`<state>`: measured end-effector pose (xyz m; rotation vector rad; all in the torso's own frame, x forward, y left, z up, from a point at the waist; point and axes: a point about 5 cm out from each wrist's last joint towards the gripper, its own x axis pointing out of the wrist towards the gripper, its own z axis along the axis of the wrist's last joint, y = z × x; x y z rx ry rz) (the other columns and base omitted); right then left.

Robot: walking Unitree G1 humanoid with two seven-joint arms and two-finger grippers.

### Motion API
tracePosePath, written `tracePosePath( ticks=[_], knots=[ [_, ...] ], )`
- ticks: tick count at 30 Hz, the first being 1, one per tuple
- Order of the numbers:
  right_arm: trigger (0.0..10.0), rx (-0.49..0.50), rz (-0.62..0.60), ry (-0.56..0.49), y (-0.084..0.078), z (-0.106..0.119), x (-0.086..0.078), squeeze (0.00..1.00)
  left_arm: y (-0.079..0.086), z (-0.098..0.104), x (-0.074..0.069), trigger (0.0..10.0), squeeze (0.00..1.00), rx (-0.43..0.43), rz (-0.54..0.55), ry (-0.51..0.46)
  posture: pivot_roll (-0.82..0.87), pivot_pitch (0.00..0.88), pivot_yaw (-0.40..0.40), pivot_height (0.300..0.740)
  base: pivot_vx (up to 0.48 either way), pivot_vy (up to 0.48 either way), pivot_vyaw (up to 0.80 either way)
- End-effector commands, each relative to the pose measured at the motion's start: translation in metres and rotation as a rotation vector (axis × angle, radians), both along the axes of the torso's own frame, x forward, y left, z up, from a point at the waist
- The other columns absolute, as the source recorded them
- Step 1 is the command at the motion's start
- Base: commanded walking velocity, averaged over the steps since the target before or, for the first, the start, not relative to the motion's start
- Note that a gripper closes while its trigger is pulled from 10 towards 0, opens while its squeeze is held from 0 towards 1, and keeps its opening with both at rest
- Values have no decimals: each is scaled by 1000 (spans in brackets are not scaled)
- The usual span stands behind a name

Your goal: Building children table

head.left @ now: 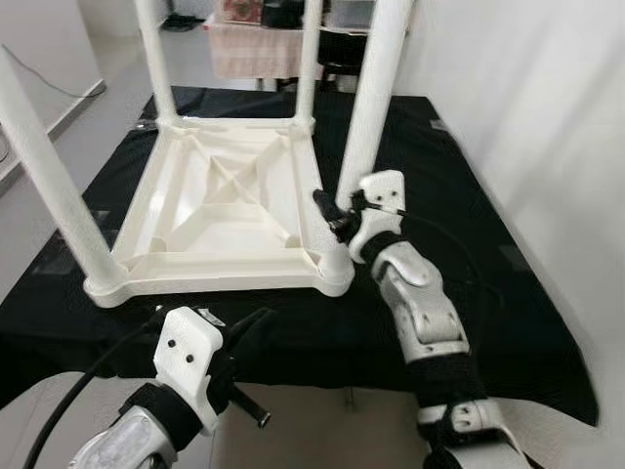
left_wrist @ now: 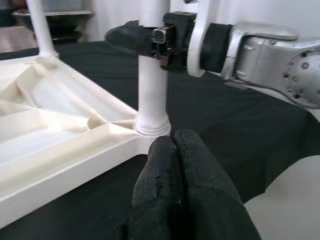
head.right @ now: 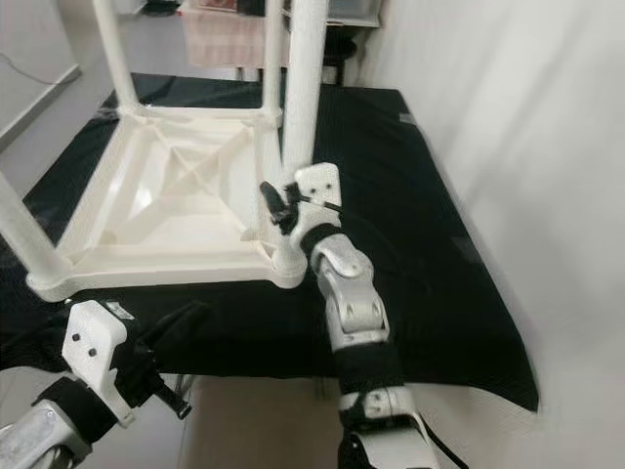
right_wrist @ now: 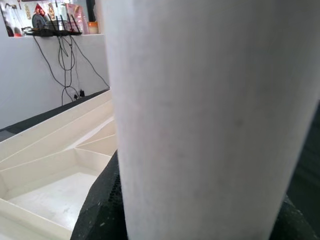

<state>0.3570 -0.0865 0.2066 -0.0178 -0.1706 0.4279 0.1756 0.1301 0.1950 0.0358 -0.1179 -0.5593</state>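
An upturned white plastic table [head.left: 225,195] lies on a black cloth with its four legs pointing up. My right gripper [head.left: 332,217] is shut on the near-right leg [head.left: 371,98], low down just above its socket at the table's corner. In the right wrist view that leg [right_wrist: 200,110] stands close between the black fingers [right_wrist: 102,210]. My left gripper [head.left: 252,327] hovers at the cloth's front edge, a little short of the table's near rim. It is shut with nothing in it, its fingertips [left_wrist: 165,150] pressed together and aimed at the same leg [left_wrist: 152,90].
The black cloth [head.left: 488,244] covers the whole work surface and ends near my arms. A white wall [head.left: 547,117] runs along the right. The near-left leg [head.left: 54,195] leans outward over the left side. Furniture with a pink cover [head.left: 254,44] stands behind.
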Motion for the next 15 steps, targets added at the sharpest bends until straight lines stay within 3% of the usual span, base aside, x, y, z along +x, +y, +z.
tracePosePath(
  ticks=[1, 2, 6, 7, 8, 11, 12, 13, 14, 15],
  knots=[
    [0, -39, -20, 124, -6, -32, -1, 0, 1, -4, -1, 10000, 0, 12, -4, 26, 43, 140, -62, 740, 0, 0, 0],
    [10000, -44, 4, 130, -2, -31, -3, 0, 1, -4, 0, 10000, 0, 13, 2, 25, 57, 140, -64, 740, 0, 0, 0],
    [10000, -20, 42, 142, 3, -27, -5, 0, 1, -4, 0, 10000, 0, 14, 5, 24, 61, 138, -67, 740, 0, 0, 0],
    [10000, 3, 83, 139, 7, -22, -7, 510, 1, -4, 0, 10000, 0, 14, 5, 25, 61, 138, -67, 740, 0, 0, 0],
    [10000, 31, 207, 126, 12, -14, -9, 1000, 1, -4, 0, 10000, 0, 14, 5, 25, 62, 133, -74, 740, 0, 0, 0],
    [10000, 48, 298, 115, 14, -7, -11, 1000, 1, -4, 1, 10000, 0, 13, 6, 25, 62, 133, -74, 740, 0, 0, 0],
    [10000, 19, 407, 91, 14, -2, -12, 1000, 0, -4, 1, 10000, 0, 13, 6, 25, 63, 132, -76, 740, 0, 0, 0],
    [10000, -55, 532, 61, 11, 3, -10, 506, 0, -4, 1, 10000, 0, 12, 7, 24, 66, 125, -79, 740, 0, 0, 0],
    [10000, -55, 532, 61, 11, 3, -10, 506, 0, -4, 1, 10000, 0, 12, 7, 24, 66, 125, -79, 740, 0, 0, 0],
    [10000, -125, 626, 48, 6, 5, -9, 0, 0, -5, 2, 10000, 0, 12, 8, 24, 69, 124, -81, 740, 0, 0, 0]
  ],
)
